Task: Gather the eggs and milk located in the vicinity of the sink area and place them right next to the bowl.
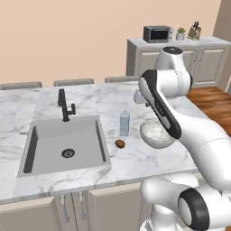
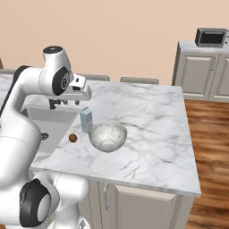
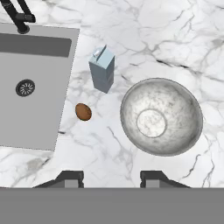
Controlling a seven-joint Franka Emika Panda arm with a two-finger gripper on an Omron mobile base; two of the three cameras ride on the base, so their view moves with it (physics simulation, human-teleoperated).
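Counter layout: sink, milk, egg, bowl
Sink [image 3: 30, 87] left; milk [image 3: 103, 70] and egg [image 3: 83, 112] between it and bowl [image 3: 192, 131]; egg in front of milk, faucet [image 3: 19, 17] behind sink.

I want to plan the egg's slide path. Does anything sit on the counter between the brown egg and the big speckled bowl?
Nothing visible does. The small brown egg lies on bare marble left of the wide speckled grey-white bowl; the pale blue milk carton stands beyond that gap, off the line.

base views flank, hand view overhead
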